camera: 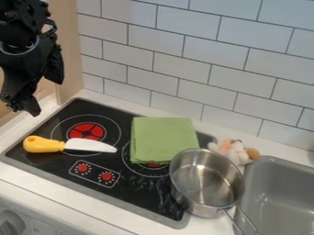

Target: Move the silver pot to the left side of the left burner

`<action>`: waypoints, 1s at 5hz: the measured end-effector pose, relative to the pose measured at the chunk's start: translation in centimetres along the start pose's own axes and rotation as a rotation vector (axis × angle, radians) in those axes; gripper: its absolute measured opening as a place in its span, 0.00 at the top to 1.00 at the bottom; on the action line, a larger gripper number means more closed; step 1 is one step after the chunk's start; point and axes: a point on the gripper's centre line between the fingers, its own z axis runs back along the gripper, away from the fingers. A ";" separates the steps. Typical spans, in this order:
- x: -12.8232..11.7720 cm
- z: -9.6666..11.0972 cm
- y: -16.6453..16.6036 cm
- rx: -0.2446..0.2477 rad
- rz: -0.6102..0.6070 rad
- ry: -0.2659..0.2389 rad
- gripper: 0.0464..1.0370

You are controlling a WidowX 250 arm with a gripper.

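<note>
The silver pot sits lower right, straddling the stove's right edge beside the sink. Beyond it, the toy knife crosses the left burner's near side; upper left, the gripper hangs with fingers parted, holding nothing.

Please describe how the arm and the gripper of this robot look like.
The robot arm is black and bulky, with knobbly edges. A thin dark loop, probably a cable, curves out at its side, and a paler curved line crosses its lower part. The gripper is also black, with two angular, tapering fingers.
</note>
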 end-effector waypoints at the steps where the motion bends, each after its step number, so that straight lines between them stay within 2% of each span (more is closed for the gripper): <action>1: -0.6 -0.6 1.4 0.043 0.000 0.018 0.04; 2: -1.6 -0.9 1.6 0.069 -0.062 0.056 0.04; 3: -3.1 -0.7 0.8 0.041 -0.175 0.105 0.04; 4: -5.1 -0.2 -0.3 -0.026 -0.349 0.193 0.04; 5: -7.6 0.4 -0.8 -0.067 -0.506 0.279 0.04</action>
